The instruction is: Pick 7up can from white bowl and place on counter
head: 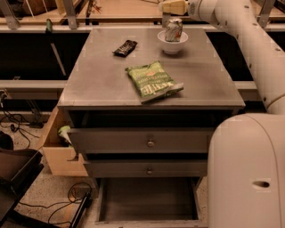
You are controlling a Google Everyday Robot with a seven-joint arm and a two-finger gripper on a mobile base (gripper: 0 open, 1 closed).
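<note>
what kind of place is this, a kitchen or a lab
Likely a robot lab: a standalone grey drawer cabinet, loose cables on the floor, a wooden workbench behind. The gripper is up by the 7up can in the white bowl.

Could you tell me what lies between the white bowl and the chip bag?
Only bare counter, in the camera view; the gripper hovers above the 7up can.

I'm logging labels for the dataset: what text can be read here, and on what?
No text can be read.
7up can in the white bowl: print blurred.
Green chip bag: print blurred.
Dark wrapper: print blurred.
Gripper, above and behind the can: no marking seen.
</note>
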